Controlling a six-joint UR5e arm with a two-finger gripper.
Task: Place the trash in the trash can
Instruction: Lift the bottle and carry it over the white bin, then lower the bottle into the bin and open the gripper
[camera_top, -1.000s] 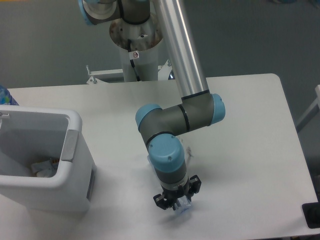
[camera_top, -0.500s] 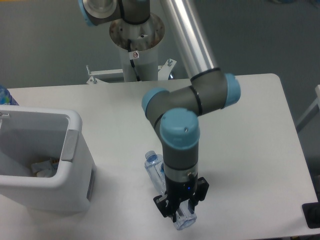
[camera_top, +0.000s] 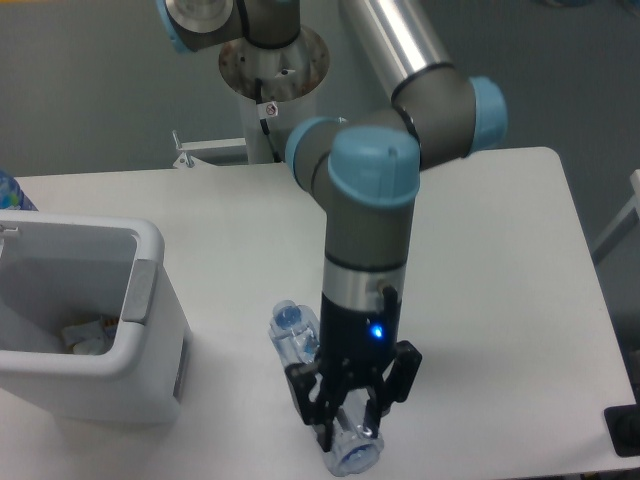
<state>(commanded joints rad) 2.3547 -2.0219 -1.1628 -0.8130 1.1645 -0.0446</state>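
Observation:
My gripper (camera_top: 347, 418) is shut on the clear plastic bottle (camera_top: 300, 345) and holds it tilted above the table. The bottle's blue cap (camera_top: 289, 317) points up and to the left, and its base (camera_top: 356, 456) sticks out below the fingers. At the left edge stands the white trash can (camera_top: 150, 250), well to the left of the gripper and open at the top. A pale crumpled piece (camera_top: 85, 336) lies in its bottom. The arm hides the table behind the gripper.
A blue object (camera_top: 10, 190) peeks in at the far left behind the bin. A black item (camera_top: 624, 431) sits at the table's lower right corner. The arm's base column (camera_top: 275, 90) stands behind the table.
The gripper has risen with the bottle in it. The bottle now hangs above the table, and more of its cap end shows to the left of the wrist.

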